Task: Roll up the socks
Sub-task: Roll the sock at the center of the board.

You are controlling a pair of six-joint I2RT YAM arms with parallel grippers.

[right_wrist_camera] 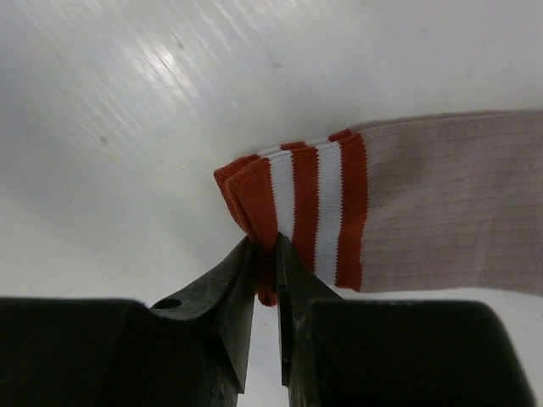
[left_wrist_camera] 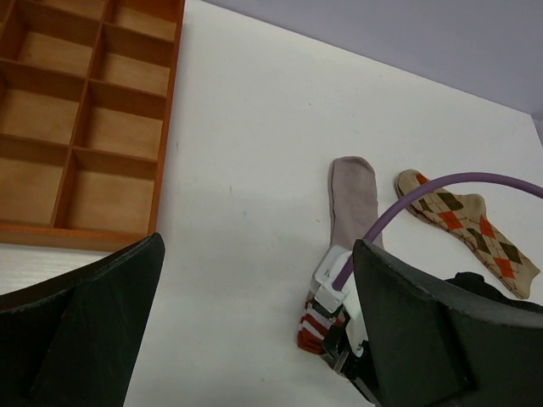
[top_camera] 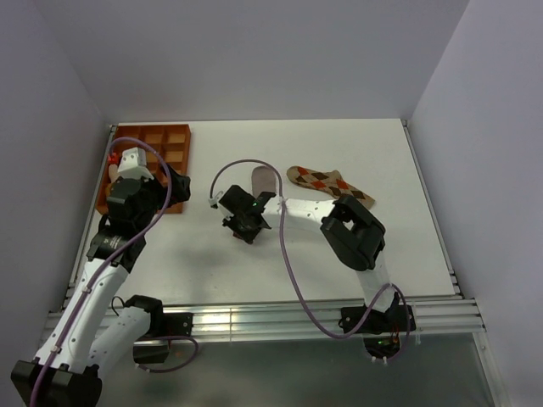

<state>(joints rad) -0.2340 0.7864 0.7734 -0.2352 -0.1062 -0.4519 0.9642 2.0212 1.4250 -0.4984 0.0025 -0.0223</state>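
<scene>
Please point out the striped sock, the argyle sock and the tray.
striped sock [right_wrist_camera: 450, 203], right wrist view, grey body
argyle sock [left_wrist_camera: 467, 225], left wrist view, its middle
tray [left_wrist_camera: 167, 110], left wrist view, right rim

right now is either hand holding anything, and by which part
The right hand pinches the grey-brown sock by the red edge of its striped cuff. The left hand is open and holds nothing.

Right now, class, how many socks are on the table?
2. The grey sock lies centrally, striped cuff pinched by the right claw; the argyle sock lies right of it.
</scene>
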